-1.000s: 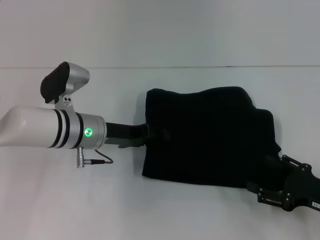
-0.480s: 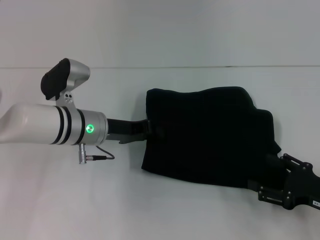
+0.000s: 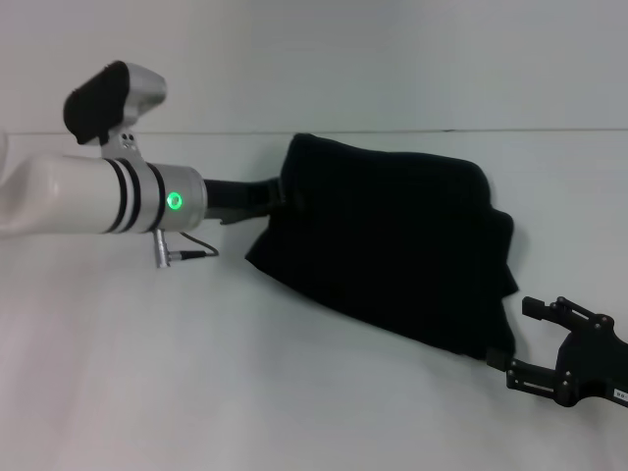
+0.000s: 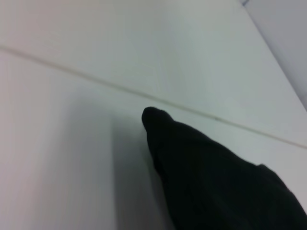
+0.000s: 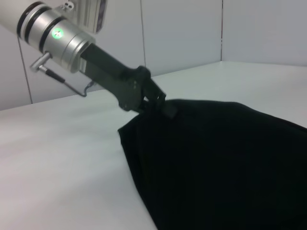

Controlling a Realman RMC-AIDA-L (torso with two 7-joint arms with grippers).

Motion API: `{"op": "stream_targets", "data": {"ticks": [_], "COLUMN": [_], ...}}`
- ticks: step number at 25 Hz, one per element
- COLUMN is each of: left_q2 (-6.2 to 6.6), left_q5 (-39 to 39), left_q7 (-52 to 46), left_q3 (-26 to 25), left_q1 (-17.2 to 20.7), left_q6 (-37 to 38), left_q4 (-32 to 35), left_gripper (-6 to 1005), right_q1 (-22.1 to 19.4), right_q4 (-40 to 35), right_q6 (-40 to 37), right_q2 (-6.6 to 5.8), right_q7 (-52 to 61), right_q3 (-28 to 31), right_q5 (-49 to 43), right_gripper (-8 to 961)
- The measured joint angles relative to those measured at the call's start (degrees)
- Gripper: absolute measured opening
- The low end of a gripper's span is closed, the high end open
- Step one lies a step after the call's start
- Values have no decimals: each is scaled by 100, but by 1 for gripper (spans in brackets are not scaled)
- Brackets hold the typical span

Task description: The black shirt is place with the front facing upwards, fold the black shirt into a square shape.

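Our left end effector (image 5: pixel 152 101) is pinched on the left edge of the black shirt (image 3: pixel 392 245) and holds that edge lifted off the counter (image 3: pixel 147 373). We judge that this grip serves to drag the shirt to the left and straighten it, since the cloth hangs from the pinch and slopes down to the counter on the right side. Our right end effector (image 3: pixel 549 339) rests low at the near right, just beside the shirt's lower corner, with its fingers spread and nothing between them (it seems free, waiting for its turn).

The shirt lies in the middle of the counter, toward the far side. It is already gathered into a thick, roughly four-sided bundle, plain black and soft, with rounded, uneven edges. No letters and no label are visible on it.
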Motion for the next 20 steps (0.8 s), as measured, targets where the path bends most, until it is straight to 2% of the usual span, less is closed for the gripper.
{"op": "stream_targets", "data": {"ticks": [3, 7, 13, 20], "left_q2": [121, 193, 182, 143], "left_q5": [-133, -354, -625, -715], "left_q7": [-3, 0, 92, 558], "left_q3": [-33, -179, -455, -462], "left_q1": [96, 434, 1051, 1160], "left_q6": [-13, 217, 726, 984], "left_q4": [6, -15, 22, 10], "left_gripper": [120, 123, 128, 134], "right_q1": [14, 29, 50, 95], "right_q4": [0, 0, -1, 0], "right_q6": [-1, -3, -3, -69], "right_q2": [0, 0, 0, 0], "right_q7": [0, 0, 0, 0], "right_q3": [0, 1, 112, 138], "right_q5": [3, 9, 11, 27], "right_gripper": [916, 915, 915, 916]}}
